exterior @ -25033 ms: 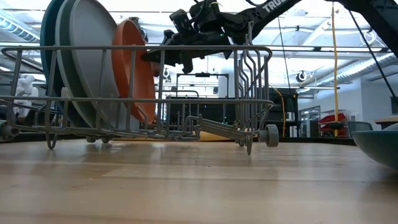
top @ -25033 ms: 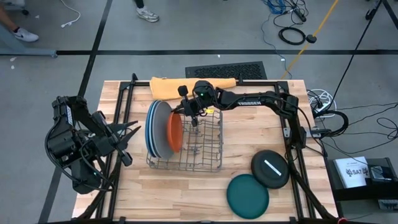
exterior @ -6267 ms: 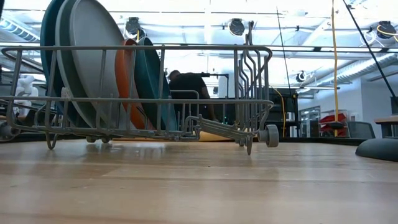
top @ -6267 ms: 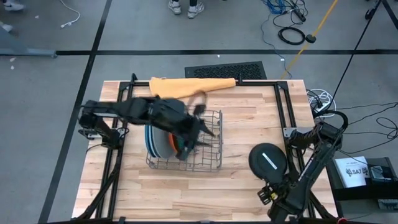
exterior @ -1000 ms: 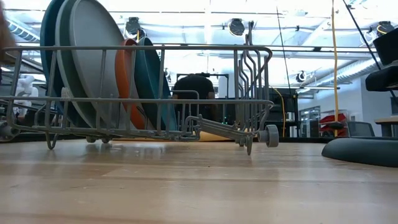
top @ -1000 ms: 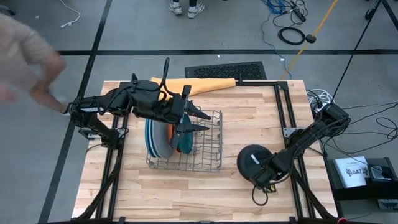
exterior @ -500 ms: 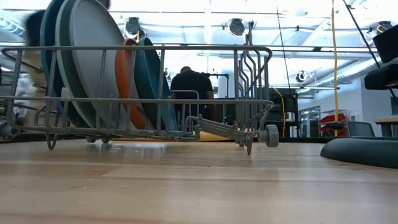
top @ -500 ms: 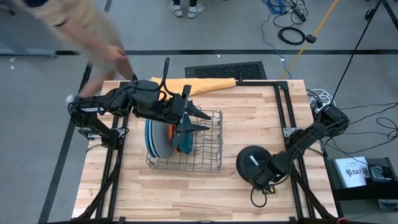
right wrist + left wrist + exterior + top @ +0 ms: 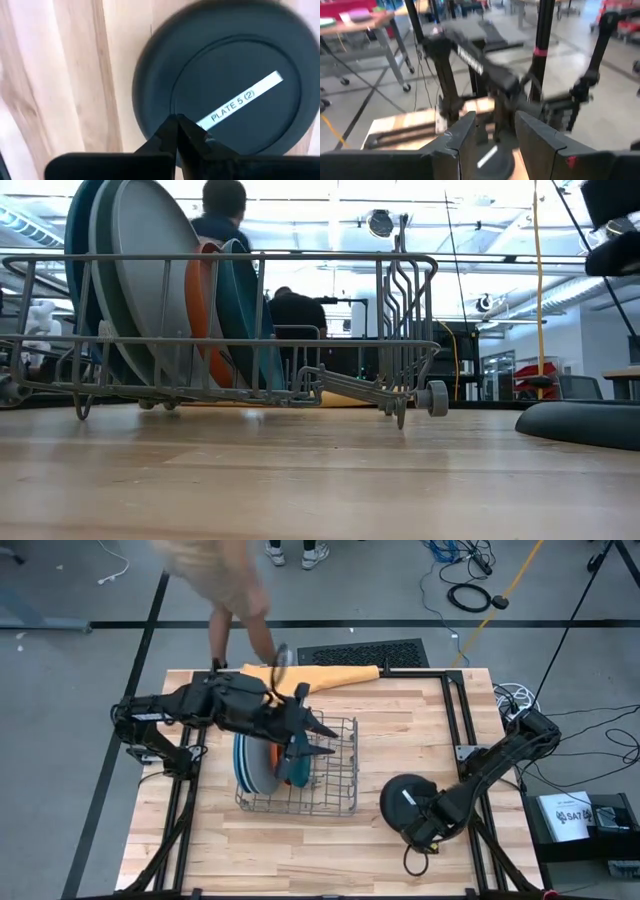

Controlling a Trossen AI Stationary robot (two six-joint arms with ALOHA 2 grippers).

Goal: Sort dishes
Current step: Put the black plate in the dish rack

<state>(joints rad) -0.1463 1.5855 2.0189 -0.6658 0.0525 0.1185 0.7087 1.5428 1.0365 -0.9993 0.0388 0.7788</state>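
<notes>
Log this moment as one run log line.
right gripper: shut, over black plate | left gripper: open, over rack | person behind table

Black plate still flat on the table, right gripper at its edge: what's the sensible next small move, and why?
Probably open the right gripper and lower it to the black plate's rim. The right gripper is shut above the rim, the plate lies flat on the table, and the other plates already stand in the rack.

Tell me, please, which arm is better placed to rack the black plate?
Probably the right: the right gripper is shut at the black plate. The left gripper hovers open above the dish rack, away from it.
</notes>
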